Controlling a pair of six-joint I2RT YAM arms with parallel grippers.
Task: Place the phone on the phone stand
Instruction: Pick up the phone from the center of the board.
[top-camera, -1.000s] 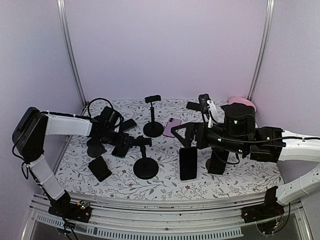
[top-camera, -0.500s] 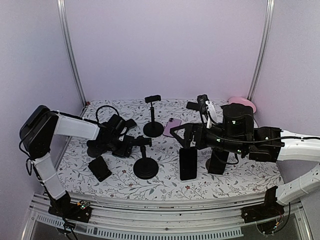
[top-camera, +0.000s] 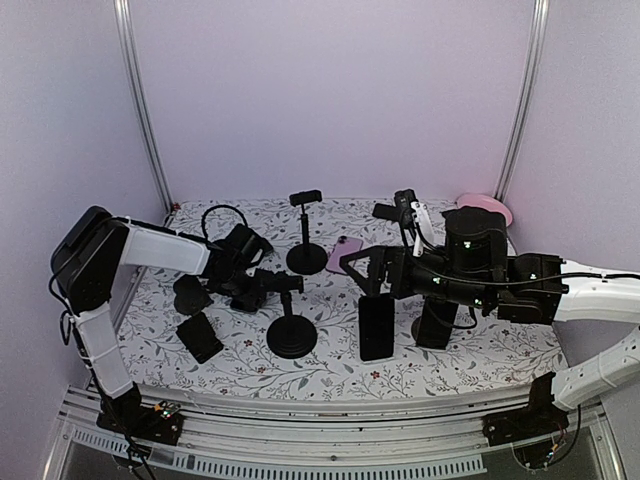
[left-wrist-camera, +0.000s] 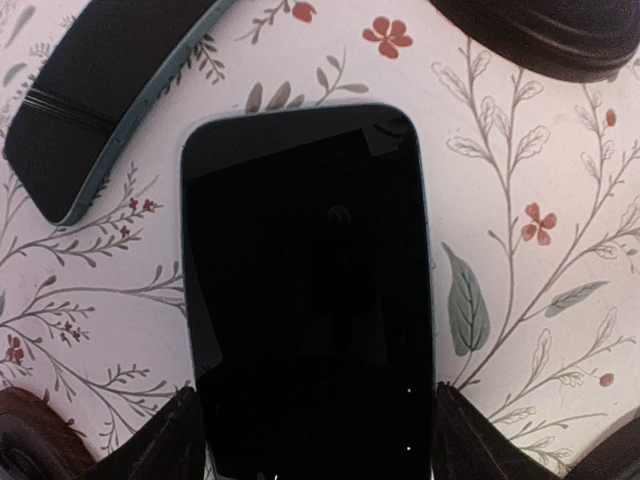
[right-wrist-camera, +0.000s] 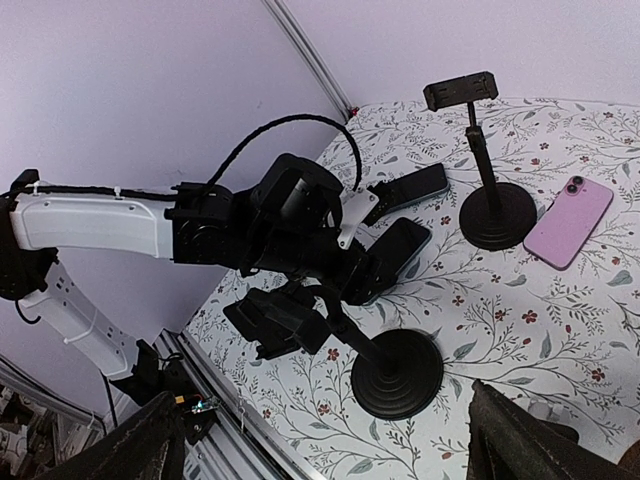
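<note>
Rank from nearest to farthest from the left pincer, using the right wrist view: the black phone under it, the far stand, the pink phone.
1. Black phone, between the fingers of the left pincer.
2. Far stand, toward the back wall.
3. Pink phone, right of that stand's base in this view.

Floral cloth (top-camera: 330, 375) underneath, pink object (top-camera: 487, 203) far right.

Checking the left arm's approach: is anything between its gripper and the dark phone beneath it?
Nothing visible. The dark phone lies flat and uncovered on the table, with the left gripper straddling its near end. A second phone lies apart, beside it.
</note>
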